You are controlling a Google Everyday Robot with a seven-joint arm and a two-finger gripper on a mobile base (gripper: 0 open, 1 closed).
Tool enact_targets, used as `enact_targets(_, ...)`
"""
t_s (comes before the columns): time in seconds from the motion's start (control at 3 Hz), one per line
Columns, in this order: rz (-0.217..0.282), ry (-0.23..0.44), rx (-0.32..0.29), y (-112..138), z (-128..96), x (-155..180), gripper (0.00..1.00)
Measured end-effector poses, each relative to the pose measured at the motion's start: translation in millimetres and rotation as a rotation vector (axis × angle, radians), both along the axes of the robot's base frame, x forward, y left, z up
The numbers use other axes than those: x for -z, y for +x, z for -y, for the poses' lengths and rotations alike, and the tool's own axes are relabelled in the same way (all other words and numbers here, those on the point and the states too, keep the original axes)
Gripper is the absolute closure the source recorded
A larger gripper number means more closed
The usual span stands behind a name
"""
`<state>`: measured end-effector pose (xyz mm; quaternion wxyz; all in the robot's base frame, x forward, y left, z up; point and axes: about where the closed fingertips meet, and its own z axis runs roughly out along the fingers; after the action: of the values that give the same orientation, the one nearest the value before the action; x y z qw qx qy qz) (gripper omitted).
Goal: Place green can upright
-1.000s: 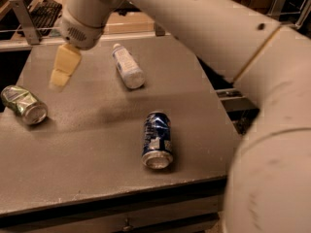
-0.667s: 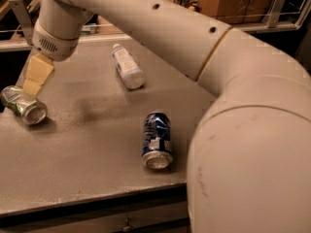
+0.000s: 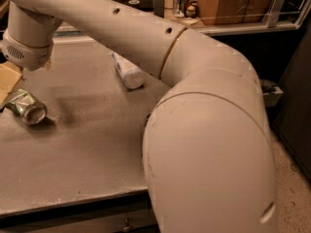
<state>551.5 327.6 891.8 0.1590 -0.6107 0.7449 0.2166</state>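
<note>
Far left of the frame, the hand (image 3: 7,84) hangs low over the grey bench (image 3: 87,144), half cut off by the picture's edge, and it is wide open. Just below it lies the green can (image 3: 24,109), on its side, not upright, its silver end turned toward the lower right. The hand's tan tip overlaps the can's upper left part; contact or a small gap, I cannot tell.

The round wrist housing (image 3: 26,42) sits above the hand in the upper left corner. From there the big cream arm (image 3: 194,81) sweeps across the top of the frame and swells into a huge elbow filling the lower right, covering much of the bench there.

Near the upper middle, a white plastic bottle (image 3: 127,72) lies on its side on the bench, its far end hidden behind the arm, well apart from the can. A cardboard box (image 3: 228,1) stands on a shelf at the top
</note>
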Motion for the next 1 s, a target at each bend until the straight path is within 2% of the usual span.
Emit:
enact_targets(0.33,-0.027,-0.088,0.024,-6.0,-16.4,12.5,0.0)
enact_targets(0.67,-0.033,-0.188,0.077,-5.4,-20.1,28.7,0.0)
enact_targets(1.0,-0.014,-0.281,0.16,-1.4,-16.3,38.8,0.0)
